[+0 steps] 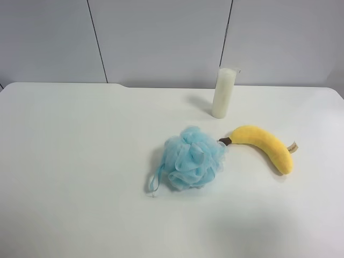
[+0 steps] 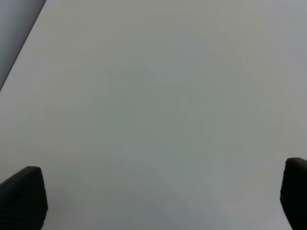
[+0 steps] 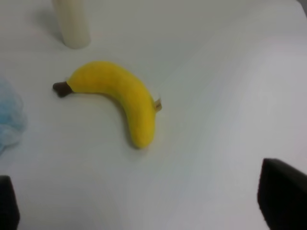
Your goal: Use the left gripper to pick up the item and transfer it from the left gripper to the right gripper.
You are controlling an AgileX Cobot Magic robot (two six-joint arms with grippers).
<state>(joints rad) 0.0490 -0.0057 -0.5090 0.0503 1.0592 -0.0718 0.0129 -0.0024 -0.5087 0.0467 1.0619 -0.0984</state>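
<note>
Exterior high view: I see a white tabletop [image 1: 80, 177] with three things grouped toward this view's right half. A soft plush yellow banana [image 1: 266, 146], curved, lies flat on the table, its dark brown stem tip [image 1: 225, 142] pointing at a fluffy light-blue mesh bath sponge [image 1: 192, 158] and sitting just beside it, possibly touching; I cannot tell which. A small tan fabric tag [image 1: 292, 147] sticks out from the banana's far side near its blunt end. A tall white cylinder [image 1: 224, 93] stands upright behind the banana, near it but apart. A thin blue loop [image 1: 154, 183] trails off the sponge. No arm shows in this view.

Right wrist view: I get the banana [image 3: 117, 96] lying clear on the table [image 3: 230, 96], stem [image 3: 62, 88] toward the blurred blue edge of the sponge [image 3: 9, 120], tag [image 3: 157, 104] on its outer curve. The base of the cylinder [image 3: 72, 24] stands beyond it. The right gripper [image 3: 144, 201] shows only as two dark fingertips [image 3: 283, 196] at opposite corners of the picture, spread wide with nothing between them, well apart from the banana.

Left wrist view: I see bare white table [image 2: 158, 96] and a grey wall strip [image 2: 14, 28] at one corner. The left gripper [image 2: 158, 196] likewise shows two dark fingertips [image 2: 24, 196] set far apart, holding nothing. The banana does not appear here.

Banana untouched by either gripper.
</note>
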